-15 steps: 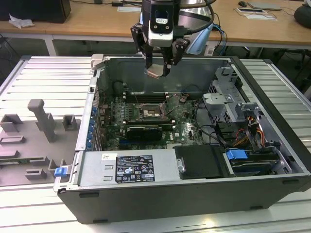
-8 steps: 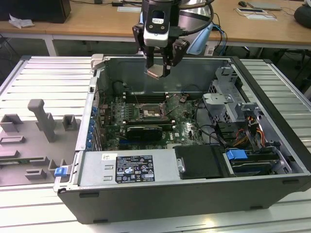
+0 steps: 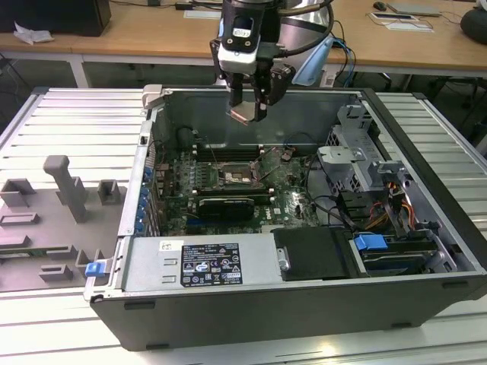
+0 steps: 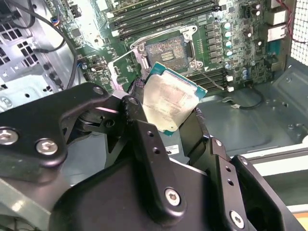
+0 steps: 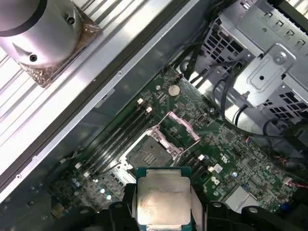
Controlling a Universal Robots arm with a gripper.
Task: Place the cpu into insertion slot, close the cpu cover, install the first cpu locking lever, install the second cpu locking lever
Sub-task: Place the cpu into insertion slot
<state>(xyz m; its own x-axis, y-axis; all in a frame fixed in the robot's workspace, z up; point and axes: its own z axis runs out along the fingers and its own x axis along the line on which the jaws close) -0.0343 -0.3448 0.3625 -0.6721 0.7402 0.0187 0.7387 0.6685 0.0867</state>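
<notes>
Nearest in the second wrist view, the pincer [image 4: 167, 118] is closed on the cpu [image 4: 169, 96]. Its two black fingers [image 4: 139, 125] press on opposite edges, and the metal top of the chip is a little tilted. I judge the chip light and stiff, but delicate on its underside and smooth at the edges, so holding it by the edges only seems right; a weak hold could let it slip. Below it, and apart from it, lies the insertion slot [image 5: 149, 154] with its dark centre bare. The cpu cover [image 5: 184, 126] stands raised beside the slot, so the way down looks free. Farther are the long memory slots [image 5: 118, 139], the cables [image 5: 231, 82] and the grey drive cage [image 5: 269, 62], all inside the computer case [image 3: 304, 304] on the ribbed tabletop [image 3: 68, 114].
</notes>
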